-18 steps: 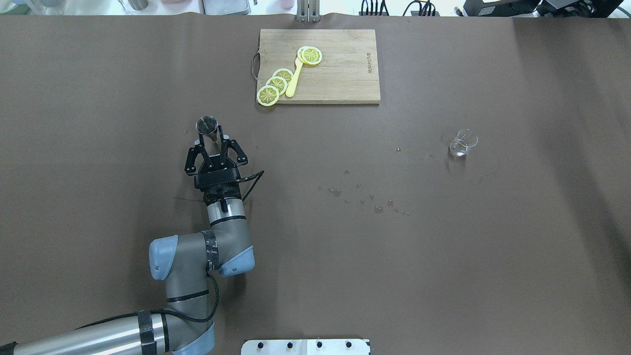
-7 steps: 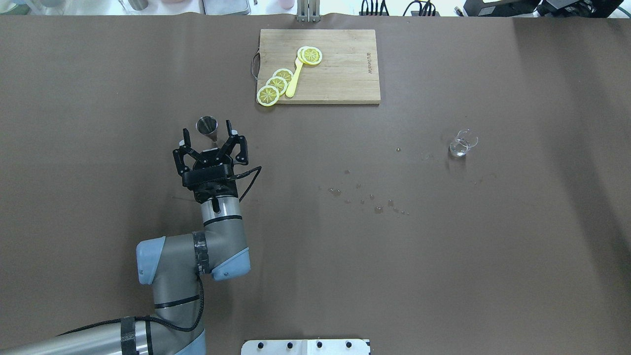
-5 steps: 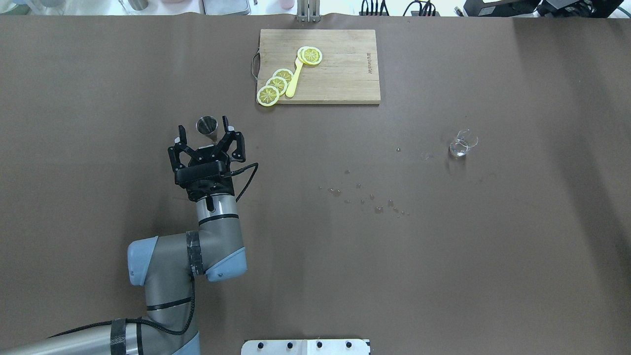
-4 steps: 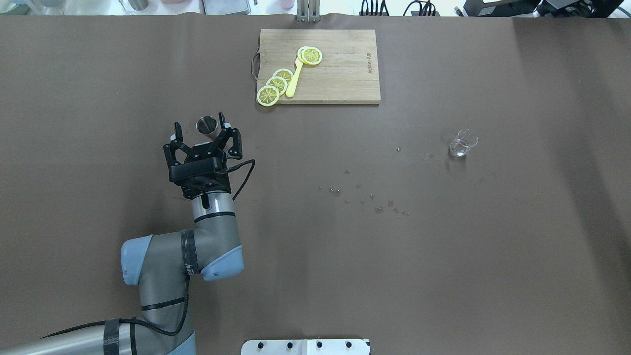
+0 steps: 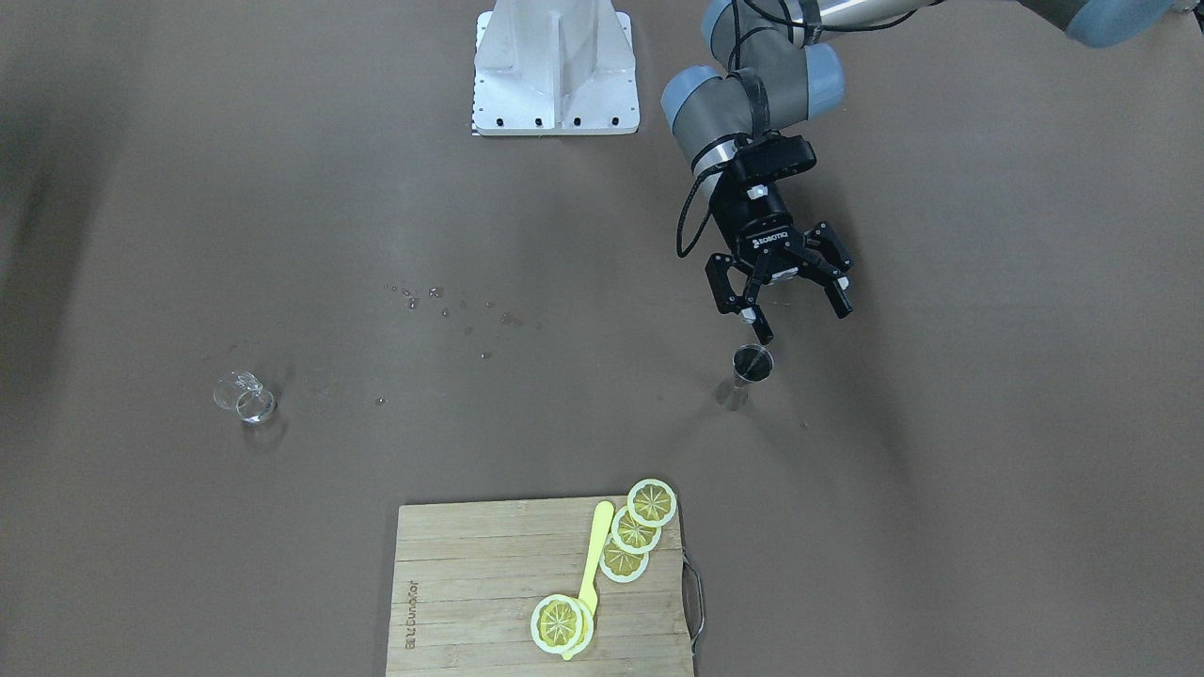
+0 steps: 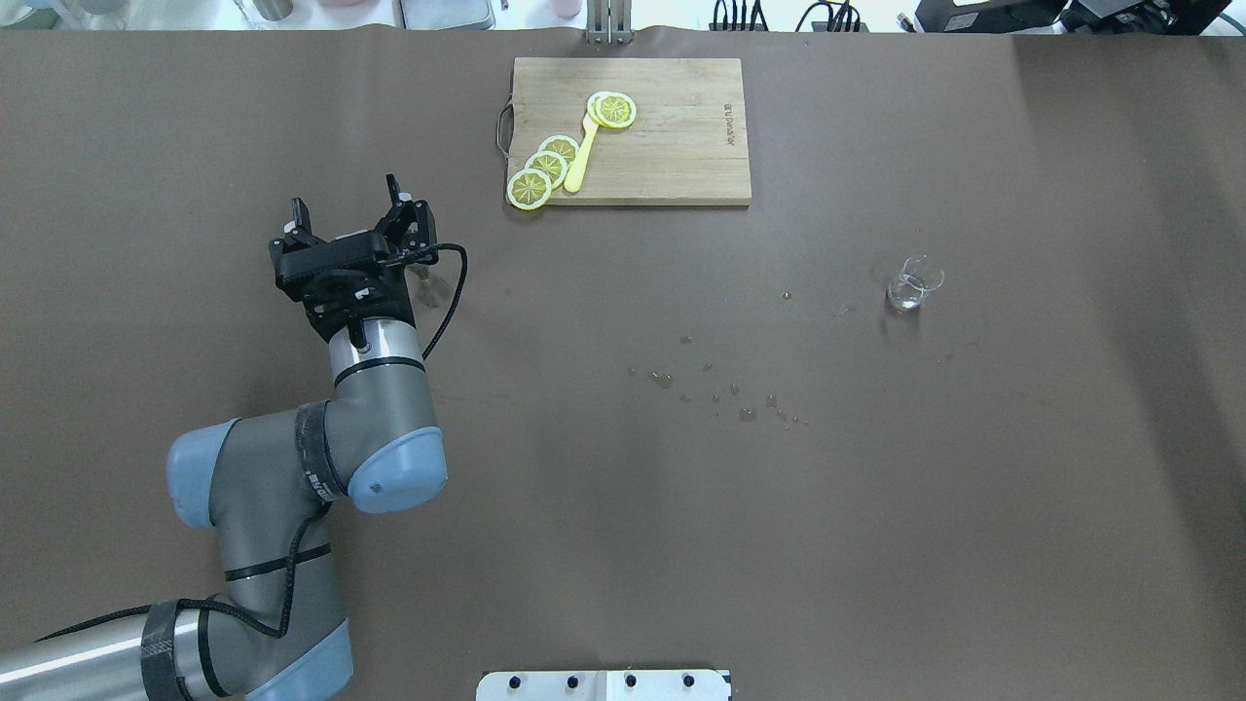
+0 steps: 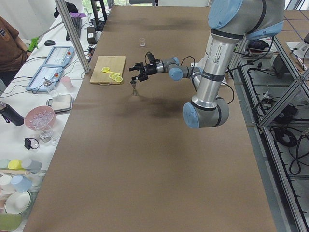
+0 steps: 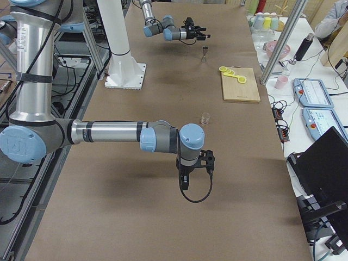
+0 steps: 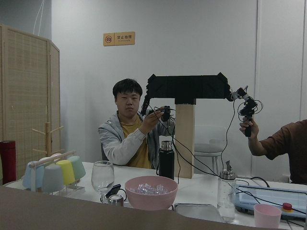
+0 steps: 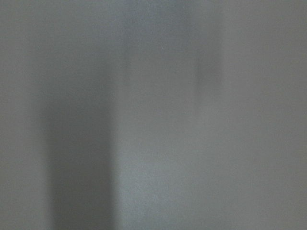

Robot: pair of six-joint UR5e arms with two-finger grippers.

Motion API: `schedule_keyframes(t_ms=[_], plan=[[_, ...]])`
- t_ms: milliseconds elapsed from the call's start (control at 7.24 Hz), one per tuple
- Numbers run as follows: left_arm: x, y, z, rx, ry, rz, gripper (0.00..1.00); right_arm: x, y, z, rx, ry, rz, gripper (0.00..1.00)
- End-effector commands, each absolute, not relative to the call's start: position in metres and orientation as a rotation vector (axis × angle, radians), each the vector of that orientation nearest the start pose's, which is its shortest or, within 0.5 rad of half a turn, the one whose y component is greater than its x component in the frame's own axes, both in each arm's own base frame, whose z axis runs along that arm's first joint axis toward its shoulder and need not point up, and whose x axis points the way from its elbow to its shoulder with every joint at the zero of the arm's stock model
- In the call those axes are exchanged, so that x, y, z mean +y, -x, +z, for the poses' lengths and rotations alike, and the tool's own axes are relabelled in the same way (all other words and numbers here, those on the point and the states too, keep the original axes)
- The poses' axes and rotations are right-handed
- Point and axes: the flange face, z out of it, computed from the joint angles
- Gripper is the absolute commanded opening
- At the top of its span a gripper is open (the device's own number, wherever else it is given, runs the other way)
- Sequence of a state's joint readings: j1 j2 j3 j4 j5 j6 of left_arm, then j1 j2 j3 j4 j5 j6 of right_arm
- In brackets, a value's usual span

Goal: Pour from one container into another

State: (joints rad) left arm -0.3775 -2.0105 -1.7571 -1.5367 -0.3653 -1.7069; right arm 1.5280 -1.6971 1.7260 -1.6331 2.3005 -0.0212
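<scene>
left gripper (image 5: 802, 315) spread wide, hovering just above steel jigger (image 5: 752, 363); off-centre descent risks finger clipping rim, toppling it

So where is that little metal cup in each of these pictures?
Front-facing: metal cup right of centre, just below the left gripper.
Overhead: cup left of centre, mostly hidden behind that gripper.
Exterior left: cup upper middle.
Exterior right: cup top centre.
Wrist views: not in either.
Shared landmark: the cutting board, close to it in all four.

Bare table (image 5: 583, 404) between jigger (image 5: 752, 363) and glass (image 5: 243, 402); only droplets (image 5: 435, 294) there; cutting board (image 5: 470, 564) well aside.
</scene>
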Motion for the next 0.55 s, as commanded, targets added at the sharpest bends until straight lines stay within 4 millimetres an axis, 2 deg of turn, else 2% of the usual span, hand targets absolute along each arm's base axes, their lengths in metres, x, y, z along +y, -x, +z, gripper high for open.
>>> schedule_keyframes(t_ms=[0, 138, 276, 414], plan=[[-0.449, -0.44, 0.269, 0.351, -1.16, -0.698, 0.99, -0.43, -0.049, 0.671, -0.725, 0.078, -0.039, 1.0], [-0.458, -0.421, 0.258, 0.381, -1.106, -0.674, 0.99, -0.43, -0.048, 0.672, -0.725, 0.081, -0.039, 1.0], [-0.472, -0.407, 0.252, 0.469, -1.088, -0.66, 0.99, -0.421, -0.048, 0.68, -0.732, 0.102, -0.031, 1.0], [-0.486, -0.392, 0.253, 0.463, -1.092, -0.545, 0.99, -0.407, -0.048, 0.693, -0.734, 0.132, -0.019, 1.0]])
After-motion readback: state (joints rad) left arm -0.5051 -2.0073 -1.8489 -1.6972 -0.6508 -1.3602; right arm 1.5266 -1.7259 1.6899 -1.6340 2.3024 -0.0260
